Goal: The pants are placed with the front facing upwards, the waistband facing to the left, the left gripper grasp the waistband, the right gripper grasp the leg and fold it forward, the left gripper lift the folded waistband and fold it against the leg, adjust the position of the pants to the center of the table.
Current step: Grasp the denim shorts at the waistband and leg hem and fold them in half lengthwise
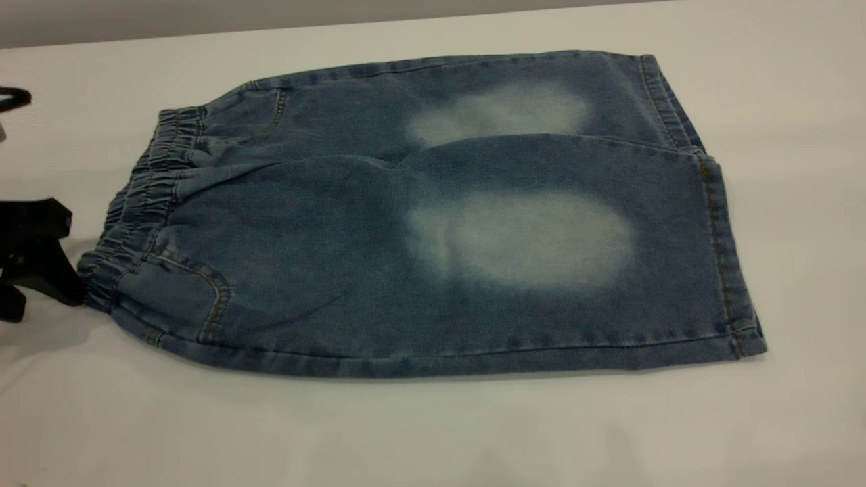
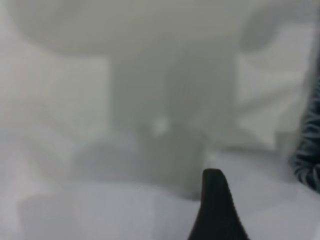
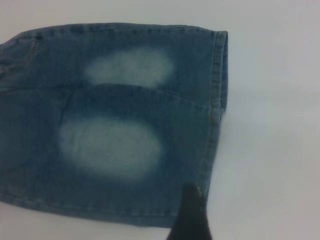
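Note:
The pants lie flat on the table, front up, with two pale oval patches showing. The gathered waistband points left and the leg hems point right. My left gripper sits low on the table just left of the waistband's near corner, open and holding nothing. In the left wrist view one black finger shows, with a strip of waistband at the edge. My right gripper hovers open above the near leg's hem corner; only one finger shows.
A thin black loop pokes in at the far left edge. The table's back edge runs behind the pants. Bare white surface surrounds the pants on the near and right sides.

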Robot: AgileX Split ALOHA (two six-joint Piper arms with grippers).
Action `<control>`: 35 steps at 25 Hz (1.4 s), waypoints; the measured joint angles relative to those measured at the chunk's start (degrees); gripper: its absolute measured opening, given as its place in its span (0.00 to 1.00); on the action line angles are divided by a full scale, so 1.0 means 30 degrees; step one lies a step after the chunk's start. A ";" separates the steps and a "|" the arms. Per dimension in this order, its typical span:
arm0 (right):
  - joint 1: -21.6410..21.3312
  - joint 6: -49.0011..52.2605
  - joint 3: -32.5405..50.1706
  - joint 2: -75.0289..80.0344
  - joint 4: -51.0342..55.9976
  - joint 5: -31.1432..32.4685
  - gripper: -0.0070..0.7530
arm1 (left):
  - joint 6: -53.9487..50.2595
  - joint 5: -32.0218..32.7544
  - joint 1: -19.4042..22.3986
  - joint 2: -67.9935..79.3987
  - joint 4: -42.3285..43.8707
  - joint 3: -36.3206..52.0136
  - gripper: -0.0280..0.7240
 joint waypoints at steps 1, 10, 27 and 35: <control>0.0000 0.0000 0.0000 0.0000 0.0000 0.0000 0.68 | 0.0000 -0.0049 0.0000 -0.0007 0.0000 0.0000 0.62; 0.0000 0.0018 0.0000 0.0000 0.0009 0.0000 0.68 | 0.0000 0.0769 -0.0057 -0.0060 -0.0423 -0.0195 0.62; 0.0000 0.0229 0.0000 0.0000 0.0032 0.0337 0.68 | 0.1601 0.0084 -0.1189 0.1092 -0.1583 -0.1593 0.62; 0.0000 0.0211 0.0000 0.0000 0.0032 0.0667 0.68 | 0.2537 -0.0116 -0.2975 0.1150 -0.3127 -0.2217 0.62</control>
